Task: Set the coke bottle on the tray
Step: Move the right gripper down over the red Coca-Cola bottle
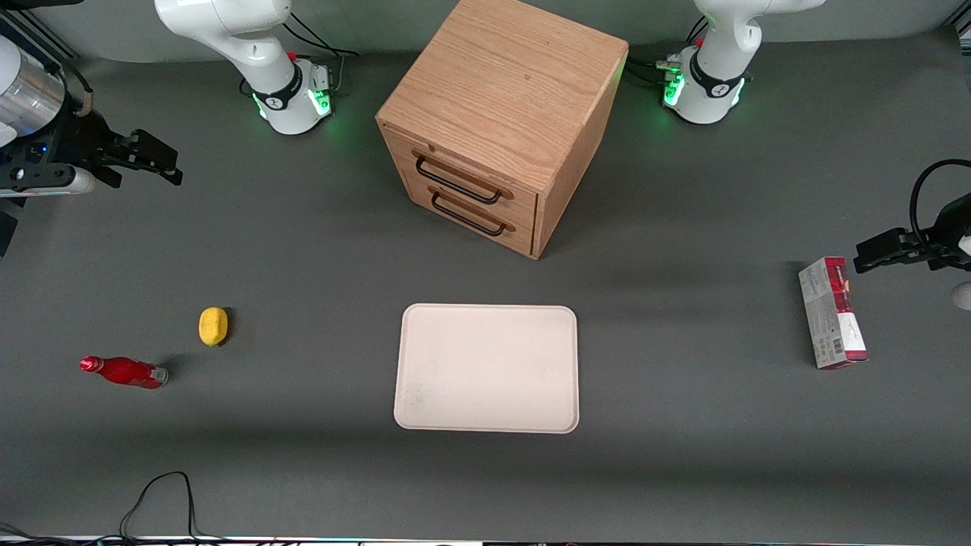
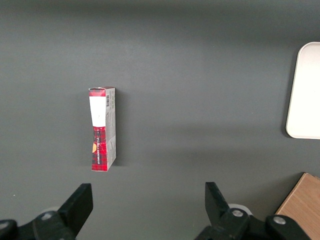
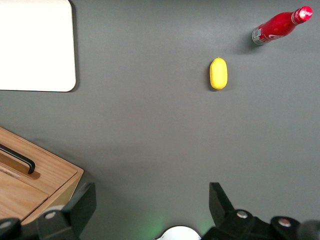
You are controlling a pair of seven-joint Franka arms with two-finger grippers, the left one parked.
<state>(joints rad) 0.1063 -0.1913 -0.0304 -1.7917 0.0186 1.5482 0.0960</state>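
Right gripper [image 1: 163,163], jaws released, hovers above the grey table [image 1: 303,250]. Coke bottle [image 1: 124,371] lies flat, its clear base near the lemon [image 1: 213,326] at its 2 o'clock. Tray [image 1: 486,368] sits in front of the wooden drawer cabinet [image 1: 497,121].

The coke bottle [image 1: 124,371] looks shiny. The tray [image 1: 487,368] is smooth and dull. The cabinet [image 1: 501,114] is grainy wood. The desk [image 1: 303,265] looks matt.

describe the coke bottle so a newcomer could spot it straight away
Start at the cream tray in front of the wooden drawer cabinet, then look toward the working arm's end of the table. The coke bottle lies on its side there, just nearer the front camera than a yellow lump. It is slim, red, red-capped. The gripper hangs well away, jaws open.
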